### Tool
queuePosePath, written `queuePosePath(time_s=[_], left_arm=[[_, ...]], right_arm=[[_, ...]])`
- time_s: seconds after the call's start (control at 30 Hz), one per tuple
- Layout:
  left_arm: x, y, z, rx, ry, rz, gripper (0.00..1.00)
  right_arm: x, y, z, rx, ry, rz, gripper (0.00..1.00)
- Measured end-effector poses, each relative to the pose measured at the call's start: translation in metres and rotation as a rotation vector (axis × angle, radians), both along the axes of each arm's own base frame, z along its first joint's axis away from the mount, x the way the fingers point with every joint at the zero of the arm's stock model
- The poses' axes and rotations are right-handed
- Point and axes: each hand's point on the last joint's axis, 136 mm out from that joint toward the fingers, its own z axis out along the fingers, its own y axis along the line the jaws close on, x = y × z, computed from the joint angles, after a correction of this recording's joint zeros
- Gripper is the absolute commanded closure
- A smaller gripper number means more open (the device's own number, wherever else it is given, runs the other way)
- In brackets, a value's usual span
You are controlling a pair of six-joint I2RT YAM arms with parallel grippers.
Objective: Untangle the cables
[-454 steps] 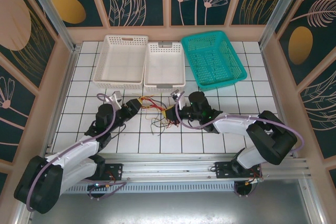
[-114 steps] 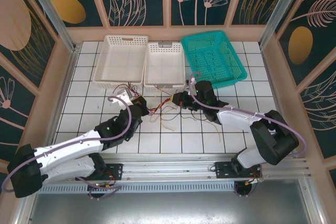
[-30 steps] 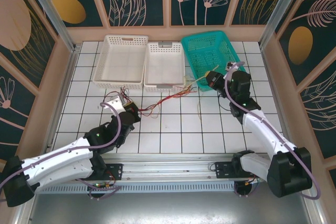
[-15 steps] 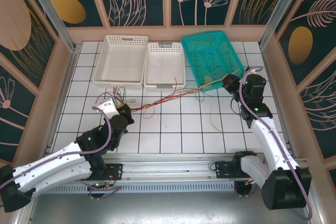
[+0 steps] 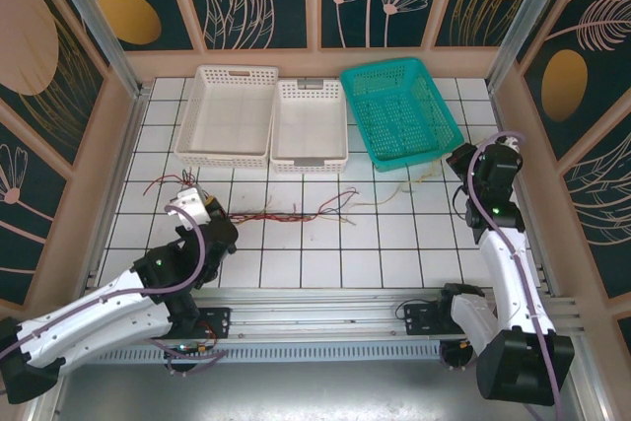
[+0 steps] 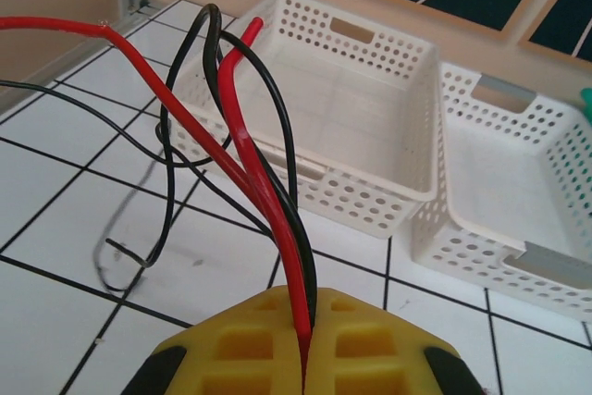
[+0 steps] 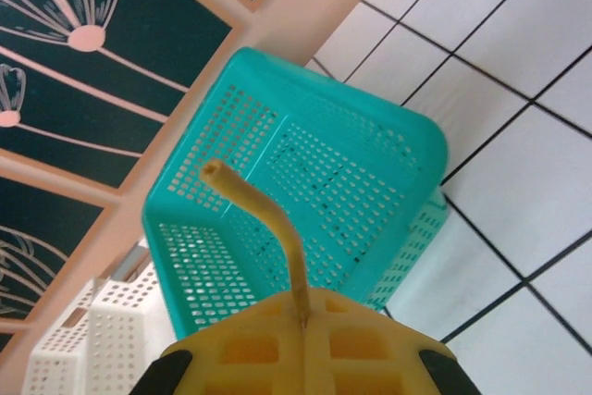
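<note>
My left gripper (image 5: 200, 209) is shut on red and black cables (image 5: 281, 214), which lie along the tiles to the right. In the left wrist view those red and black cables (image 6: 277, 201) rise from between the yellow fingertips (image 6: 250, 349) and curl away toward the baskets. At the right, my right gripper (image 5: 459, 159) is shut on a yellow-olive cable (image 5: 409, 182) that trails left toward the red bundle. The right wrist view shows a short bent stub of the yellow-olive cable (image 7: 277, 228) sticking up from the closed gripper (image 7: 303, 319).
Two white baskets (image 5: 202, 135) (image 5: 309, 160) and a teal basket (image 5: 449, 125) stand along the back. The white baskets (image 6: 370, 201) are just ahead of the left gripper, and the teal basket (image 7: 305, 164) is ahead of the right. Walls enclose the tiled table.
My right gripper has moved farther right and my left gripper farther left. The bundle that hung taut between them now lies lower and longer across the tiles.
</note>
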Motion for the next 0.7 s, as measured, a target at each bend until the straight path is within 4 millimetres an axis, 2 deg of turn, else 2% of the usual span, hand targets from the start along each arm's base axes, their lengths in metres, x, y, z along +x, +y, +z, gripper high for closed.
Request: queuePosePath(time_s=[0.27, 0.47, 0.53, 0.7], left_arm=[[0.003, -0.004, -0.006, 0.025, 0.017, 0.002, 1.00], [0.009, -0.018, -0.012, 0.021, 0.031, -0.018, 1.00], [0.012, -0.025, -0.014, 0.014, 0.035, -0.034, 1.00], [0.019, -0.043, -0.017, -0.004, 0.042, -0.079, 1.00]], right_arm=[[-0.007, -0.002, 0.015, -0.007, -0.048, -0.013, 1.00], [-0.015, 0.003, 0.048, -0.003, -0.167, 0.008, 1.00], [-0.013, 0.007, 0.054, 0.002, -0.191, 0.030, 1.00], [0.003, 0.015, 0.050, 0.031, -0.162, 0.085, 1.00]])
